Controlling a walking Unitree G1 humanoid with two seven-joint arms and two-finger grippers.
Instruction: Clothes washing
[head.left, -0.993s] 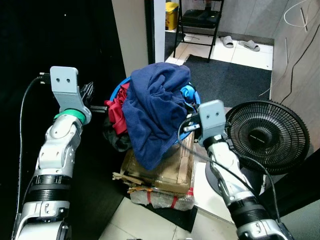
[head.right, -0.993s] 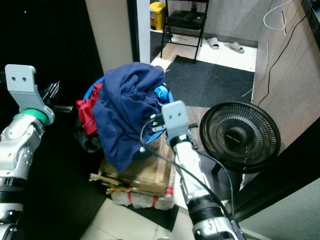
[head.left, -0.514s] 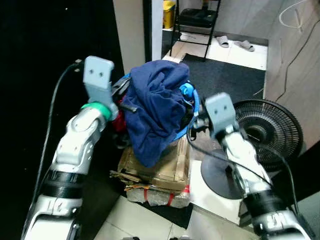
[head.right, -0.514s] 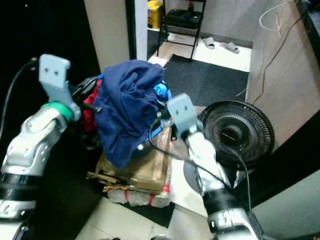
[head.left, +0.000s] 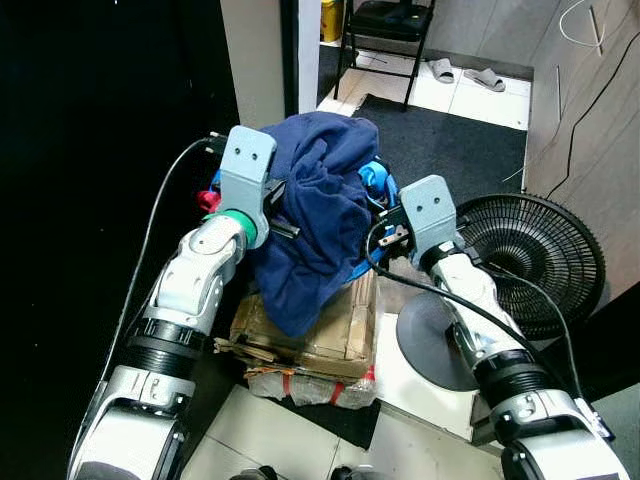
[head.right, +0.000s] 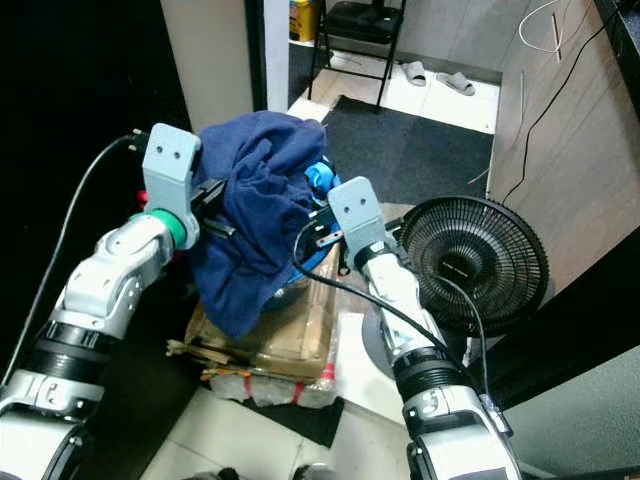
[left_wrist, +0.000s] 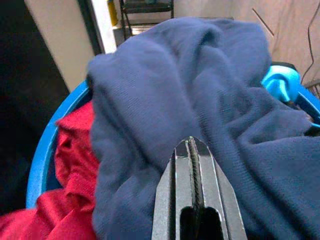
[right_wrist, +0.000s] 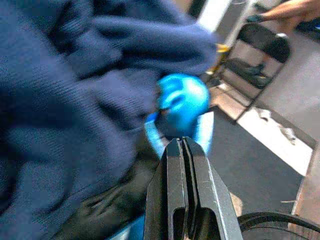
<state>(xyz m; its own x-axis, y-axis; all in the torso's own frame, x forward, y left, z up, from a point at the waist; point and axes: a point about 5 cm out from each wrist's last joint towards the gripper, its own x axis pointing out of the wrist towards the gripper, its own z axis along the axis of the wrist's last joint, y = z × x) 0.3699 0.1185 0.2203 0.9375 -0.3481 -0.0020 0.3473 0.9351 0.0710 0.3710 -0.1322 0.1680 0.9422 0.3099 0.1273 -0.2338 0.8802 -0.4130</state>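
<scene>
Blue basket (left_wrist: 42, 155) heaped with laundry, sitting on a cardboard box (head.left: 330, 335) on the floor by a doorway. A big navy garment (head.left: 315, 215) lies over the heap and hangs down the front of the basket; red cloth (left_wrist: 72, 165) shows underneath on the robot's left side. A floor fan (head.left: 530, 265) stands just beside the box on the right.

Left gripper (left_wrist: 192, 150) is up against the left flank of the navy garment, fingers pressed together with nothing between them. Right gripper (right_wrist: 182, 150) is at the basket's right side, near its blue handle (right_wrist: 182, 97), fingers likewise closed and empty.

Progress, as I judge it: early. Clothes are all piled in the basket, none taken out, no washing machine to be seen. Both arms bracket the basket, which looks like lining up to grip or lift it. Left to do: get a hold, carry the load, fill the washer.
</scene>
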